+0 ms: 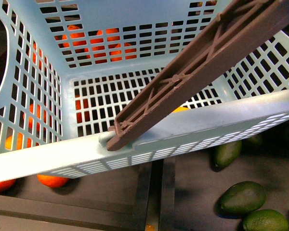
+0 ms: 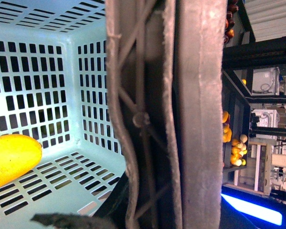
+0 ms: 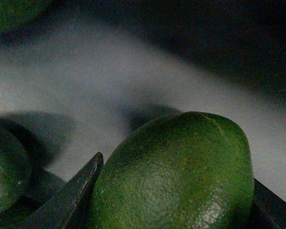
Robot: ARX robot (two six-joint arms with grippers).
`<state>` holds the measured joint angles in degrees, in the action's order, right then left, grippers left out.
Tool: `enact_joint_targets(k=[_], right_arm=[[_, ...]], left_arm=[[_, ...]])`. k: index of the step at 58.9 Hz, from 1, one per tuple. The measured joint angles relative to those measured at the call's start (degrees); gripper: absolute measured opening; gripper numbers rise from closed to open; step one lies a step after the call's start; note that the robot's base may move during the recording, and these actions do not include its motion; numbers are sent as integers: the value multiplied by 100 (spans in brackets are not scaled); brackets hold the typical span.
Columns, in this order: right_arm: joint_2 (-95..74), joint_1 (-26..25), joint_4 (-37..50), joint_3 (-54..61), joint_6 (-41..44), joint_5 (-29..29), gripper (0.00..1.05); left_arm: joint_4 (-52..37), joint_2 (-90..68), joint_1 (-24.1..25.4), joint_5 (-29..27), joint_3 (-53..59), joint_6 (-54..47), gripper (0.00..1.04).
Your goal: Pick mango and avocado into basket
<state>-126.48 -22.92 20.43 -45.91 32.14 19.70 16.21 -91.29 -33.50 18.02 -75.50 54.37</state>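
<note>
The light aqua basket fills the front view, tilted, with its brown ribbed handle slanting across it. In the left wrist view my left gripper is shut on that handle, which runs close past the camera. The yellow mango lies on the slotted basket floor. In the right wrist view my right gripper is shut on a dark green avocado, held between two dark fingers above a grey surface. Neither arm shows in the front view.
Three loose avocados lie on the dark shelf below the basket's right corner. Oranges sit under its left edge and show through the slots. Two more avocados lie beside the held one. A distant fruit rack stands beyond the handle.
</note>
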Motion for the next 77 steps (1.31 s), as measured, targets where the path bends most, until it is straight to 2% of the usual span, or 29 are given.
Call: enact_joint_targets(k=[12, 17, 23, 29, 40, 48, 69, 77], right_arm=[[1357, -479, 232, 632, -439, 623, 61], [2378, -656, 382, 1043, -907, 968, 61], [3860, -649, 411, 1458, -1582, 1285, 61], [4951, -442, 275, 1565, -2166, 1224, 60], [6046, 157, 142, 1519, -2830, 850, 60], [6328, 861, 157, 1351, -3230, 391, 60], [5803, 2966, 579, 935, -3589, -610, 60], [5337, 3353, 734, 743, -3585, -833, 60]], left_arm=[[0, 0, 0, 0, 0, 0, 16], [0, 0, 0, 0, 0, 2, 16], [0, 0, 0, 4, 0, 2, 16], [0, 0, 0, 4, 0, 2, 16], [0, 0, 0, -2, 0, -2, 16], [0, 0, 0, 0, 0, 0, 16], [0, 0, 0, 4, 0, 2, 16], [0, 0, 0, 0, 0, 0, 16]])
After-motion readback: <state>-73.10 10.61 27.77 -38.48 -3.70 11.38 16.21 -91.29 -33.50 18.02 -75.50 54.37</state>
